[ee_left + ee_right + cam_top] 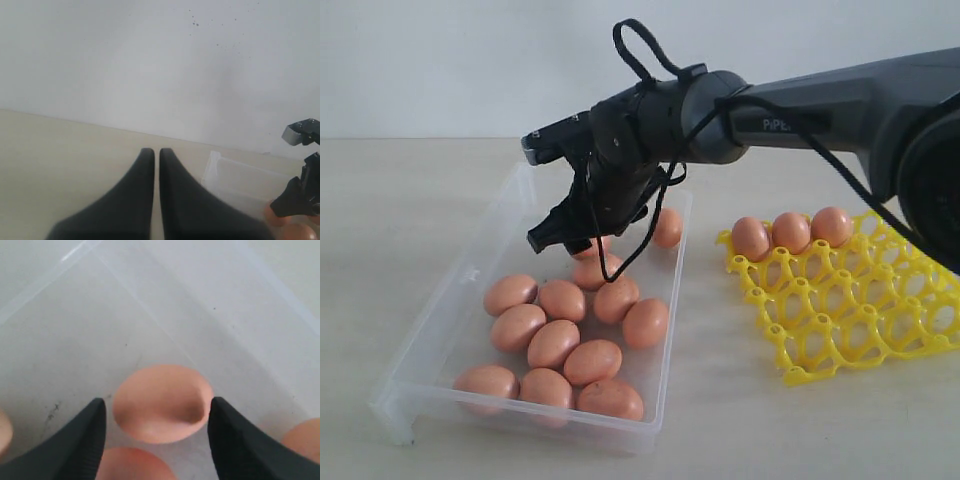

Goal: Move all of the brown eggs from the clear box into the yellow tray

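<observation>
Pale beige tabletop (pixel 400 200), matte and plain, meeting a white wall at the back. Lying directly on it, straight beneath the right gripper (pixel 570 235): clear box (pixel 430 320), shallow, transparent, low-walled, sitting flat. Off to the side from which that gripper's arm reaches in, apart from the box across a strip of bare surface: yellow tray (pixel 840 320), open lattice, also lying flat.

The right arm (pixel 860 95) bears pale lettering, apparently "PiPER", partly hidden.

looks like a lab bench — bare tabletop (pixel 420 200), blank white wall (pixel 440 60)
</observation>
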{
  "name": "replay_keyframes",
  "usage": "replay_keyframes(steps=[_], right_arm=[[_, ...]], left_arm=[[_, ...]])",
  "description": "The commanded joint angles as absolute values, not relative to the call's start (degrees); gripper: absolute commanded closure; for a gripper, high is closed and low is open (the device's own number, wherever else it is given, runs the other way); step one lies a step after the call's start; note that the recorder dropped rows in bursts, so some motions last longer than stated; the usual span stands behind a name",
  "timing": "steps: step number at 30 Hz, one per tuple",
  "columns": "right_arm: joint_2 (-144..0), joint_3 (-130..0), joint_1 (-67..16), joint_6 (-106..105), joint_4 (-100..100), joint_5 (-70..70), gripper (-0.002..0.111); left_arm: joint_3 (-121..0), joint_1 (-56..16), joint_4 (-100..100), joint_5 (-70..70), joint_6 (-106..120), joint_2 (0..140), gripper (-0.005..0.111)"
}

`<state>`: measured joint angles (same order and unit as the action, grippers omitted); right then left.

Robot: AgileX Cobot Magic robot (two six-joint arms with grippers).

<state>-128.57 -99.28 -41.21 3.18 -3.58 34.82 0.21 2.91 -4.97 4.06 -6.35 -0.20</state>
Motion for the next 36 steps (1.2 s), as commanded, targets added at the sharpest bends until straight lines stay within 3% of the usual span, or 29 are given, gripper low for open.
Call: replay_keyframes(steps=[1,6,15,36], right_arm=[[-124.98,-99.5,-41.12,0.74,-4.98,39.3,0.056],[-124.56,-99.5,-41.12,0.7,-7.13,47.4,0.056],[-124.69,-99.5,-41.01,18.98,-25.0,47.86,0.056],[-124.95,-99.5,-37.84,16.19,-17.0,43.86,0.056]], left_arm=[[0.0,2.69,-5.0,3.95,-6.42,0.0,0.103],[0.0,2.69,-5.0,3.95,-6.42,0.0,0.103],[0.0,2.69,-5.0,3.95,-6.42,0.0,0.103],[0.0,2.69,-5.0,3.95,-6.42,0.0,0.103]])
